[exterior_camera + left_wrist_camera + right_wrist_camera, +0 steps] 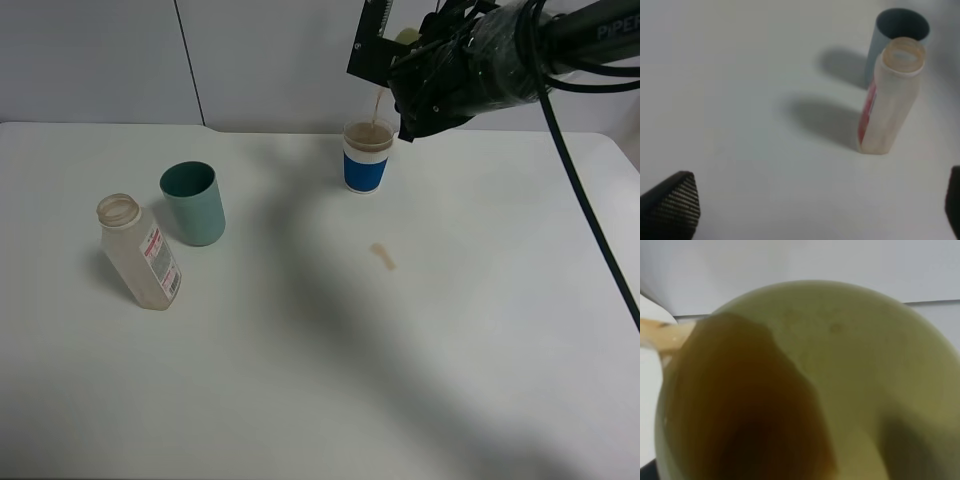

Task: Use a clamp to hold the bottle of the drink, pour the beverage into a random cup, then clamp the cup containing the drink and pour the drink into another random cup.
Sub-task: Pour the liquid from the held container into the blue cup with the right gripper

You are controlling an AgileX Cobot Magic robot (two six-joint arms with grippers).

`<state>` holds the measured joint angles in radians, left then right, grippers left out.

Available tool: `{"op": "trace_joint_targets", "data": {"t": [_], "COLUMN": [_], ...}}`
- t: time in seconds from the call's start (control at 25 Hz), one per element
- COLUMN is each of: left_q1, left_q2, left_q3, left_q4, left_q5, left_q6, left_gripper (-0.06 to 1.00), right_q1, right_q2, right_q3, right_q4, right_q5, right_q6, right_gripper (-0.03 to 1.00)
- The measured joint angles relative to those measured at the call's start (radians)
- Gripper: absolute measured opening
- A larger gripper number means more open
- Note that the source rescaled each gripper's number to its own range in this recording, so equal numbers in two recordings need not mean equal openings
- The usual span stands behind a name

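Bottle [140,255] stands uncapped and looks empty — first pour apparently done. Right tool [420,75] grips a tilted pale cup [850,365], brown stream [378,105] entering the blue cup [367,157] — second pour underway. Left tool [805,210] open, idle.

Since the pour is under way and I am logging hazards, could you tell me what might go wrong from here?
1. The stream of drink falls from high above the blue cup; a small drift could send it over the rim, and a spill already marks the table.
2. The yellow cup in the right gripper still holds much drink, so faster tipping could splash.
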<state>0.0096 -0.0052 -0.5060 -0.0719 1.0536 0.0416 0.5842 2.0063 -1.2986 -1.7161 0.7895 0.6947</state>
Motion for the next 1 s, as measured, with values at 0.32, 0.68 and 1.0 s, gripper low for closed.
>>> {"op": "trace_joint_targets", "data": {"t": [0.32,0.68,1.0], "left_q1": [0.000,0.000,0.000], "left_q2": [0.000,0.000,0.000], "left_q3": [0.000,0.000,0.000], "left_q4": [0.000,0.000,0.000], "left_q5": [0.000,0.000,0.000], "left_q6": [0.000,0.000,0.000], "left_gripper": [1.00,1.00,1.00], "right_q1": [0.000,0.000,0.002], "right_q2": [0.000,0.000,0.000], "right_q3": [0.000,0.000,0.000], "right_q4": [0.000,0.000,0.000], "right_q5": [0.002,0.002,0.003], "right_q6": [-0.006,-0.026,-0.117], "right_gripper": [0.01,0.01,0.01]}}
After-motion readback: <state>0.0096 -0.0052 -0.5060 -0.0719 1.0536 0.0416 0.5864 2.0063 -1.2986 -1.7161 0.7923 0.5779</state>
